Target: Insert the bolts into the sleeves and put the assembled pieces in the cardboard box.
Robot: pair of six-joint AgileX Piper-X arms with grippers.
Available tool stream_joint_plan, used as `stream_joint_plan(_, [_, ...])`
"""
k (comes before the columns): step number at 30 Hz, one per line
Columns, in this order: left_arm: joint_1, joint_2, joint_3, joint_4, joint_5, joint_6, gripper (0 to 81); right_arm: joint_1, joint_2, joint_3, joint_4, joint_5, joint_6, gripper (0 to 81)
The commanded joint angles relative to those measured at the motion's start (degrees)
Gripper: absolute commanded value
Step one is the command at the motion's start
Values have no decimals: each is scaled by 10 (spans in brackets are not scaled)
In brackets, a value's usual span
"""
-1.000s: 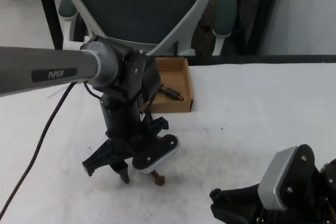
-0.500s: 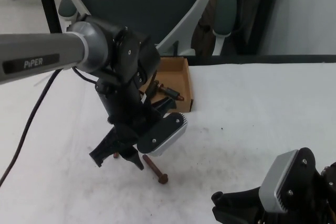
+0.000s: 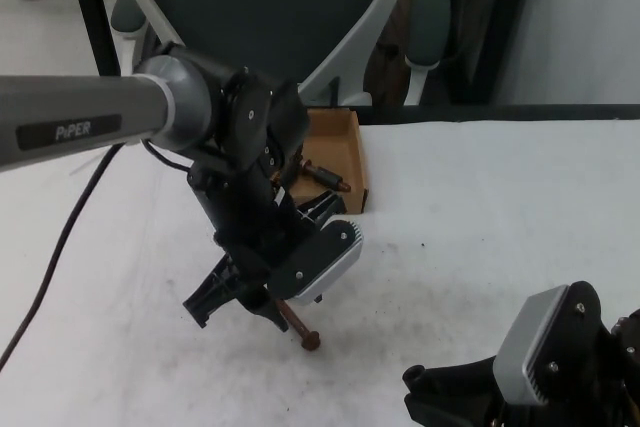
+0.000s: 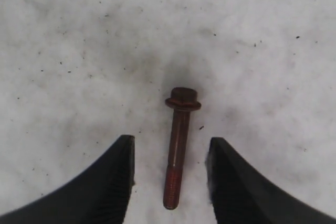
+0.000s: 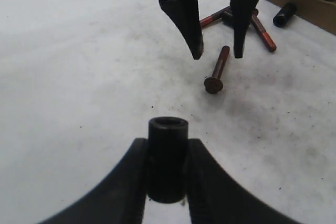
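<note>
The left gripper (image 4: 170, 141) hangs spread over a rusty flanged bolt (image 4: 177, 150) lying flat on the white bench (image 4: 79, 51). The bolt is probably rigid, light steel that may roll, so mid-shank looks the best hold. The right gripper (image 5: 167, 144) pinches a black sleeve (image 5: 168, 167) upright.

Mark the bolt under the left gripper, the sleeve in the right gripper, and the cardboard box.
bolt (image 4: 177, 153): left wrist view, middle of the shank.
sleeve (image 5: 168, 162): right wrist view, middle of its side wall.
cardboard box (image 3: 335, 142): high view, bare floor inside.
</note>
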Motion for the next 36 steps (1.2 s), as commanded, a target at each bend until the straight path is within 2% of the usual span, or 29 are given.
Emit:
stream_joint_plan(1, [-2,2,4,-18,11,7,426,1,-7,0,-12,-1,2,3])
stream_joint_plan(8, [0,26,6,-28,10,7,426,1,-7,4,-22,-10,-12,3])
stream_joint_plan(15, [0,40,6,-38,8,9,426,7,-8,62,-186,-30,-12,3])
stream_joint_plan(19, [0,41,6,-62,8,9,421,7,-9,86,-228,-30,3,3])
stream_joint_plan(21, [0,41,6,-71,8,2,361,10,-9,94,-240,-36,12,3])
stream_joint_plan(26, [0,42,6,-75,8,0,115,24,-9,98,-252,-48,12,3])
stream_joint_plan(29, [0,42,6,-75,8,0,29,28,-9,100,-252,-48,12,3])
stream_joint_plan(30, [0,42,6,-75,8,0,6,27,-9,100,-251,-48,12,3])
stream_joint_plan(36, [0,42,6,-75,8,-25,8,27,20,100,-252,-61,12,3])
